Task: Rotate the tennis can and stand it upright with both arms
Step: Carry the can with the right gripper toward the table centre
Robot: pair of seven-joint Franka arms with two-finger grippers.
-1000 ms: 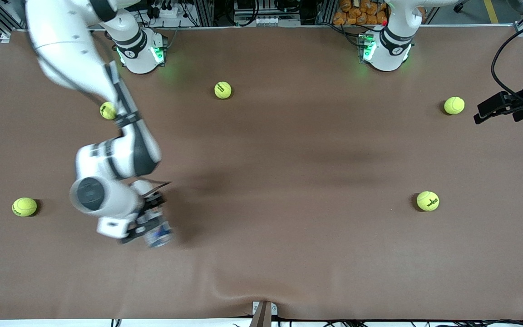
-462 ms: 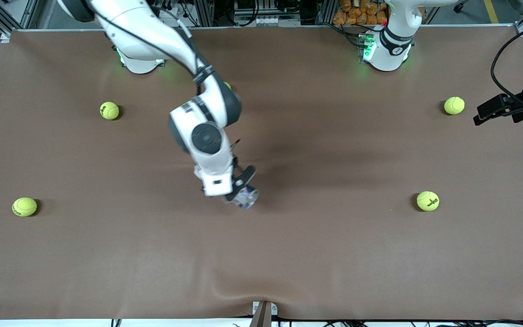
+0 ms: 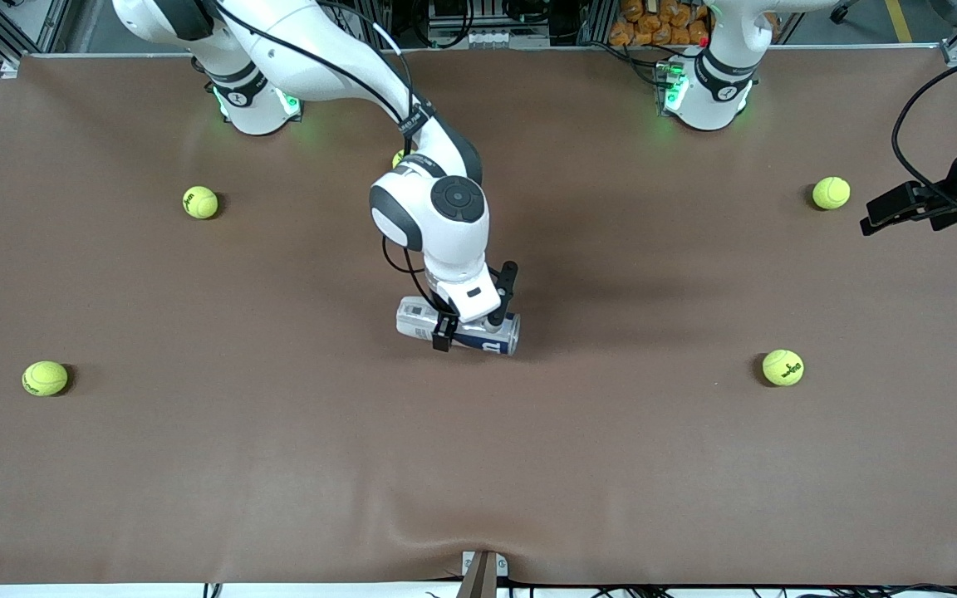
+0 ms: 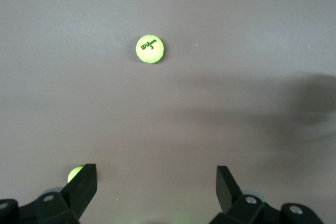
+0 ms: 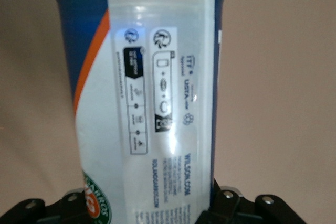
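Now I am gripping the tennis can (image 3: 458, 325) in my right gripper (image 3: 468, 326), lying on its side over the table's (image 3: 279, 465) middle. I am trying to keep the squeeze firm and turn it slowly so it can't slip. My left gripper (image 3: 894, 208) is waiting, fingers spread wide. I am counting one can and five tennis balls (image 3: 200, 202).
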